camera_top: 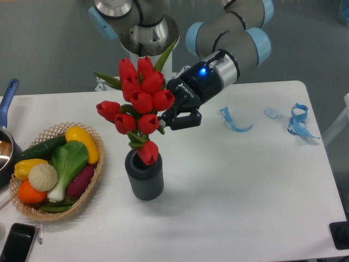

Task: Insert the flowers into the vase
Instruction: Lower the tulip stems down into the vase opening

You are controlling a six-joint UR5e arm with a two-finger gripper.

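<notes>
The flowers [139,101], a bunch of red tulip buds with green leaves, hang directly over the vase [144,179]. The lowest bud sits at the vase's round mouth; whether it is inside the rim I cannot tell. The vase is a short dark grey ribbed cylinder standing upright on the white table. My gripper [173,120] holds the bunch from the right, shut on the flowers behind the buds. The stems are hidden by the buds and the gripper.
A wicker basket [94,180] of colourful vegetables stands left of the vase, close beside it. A pot with a blue handle [6,101] is at the left edge. Blue ribbons [234,121] [298,121] lie on the right. A black phone [16,243] lies at the front left corner.
</notes>
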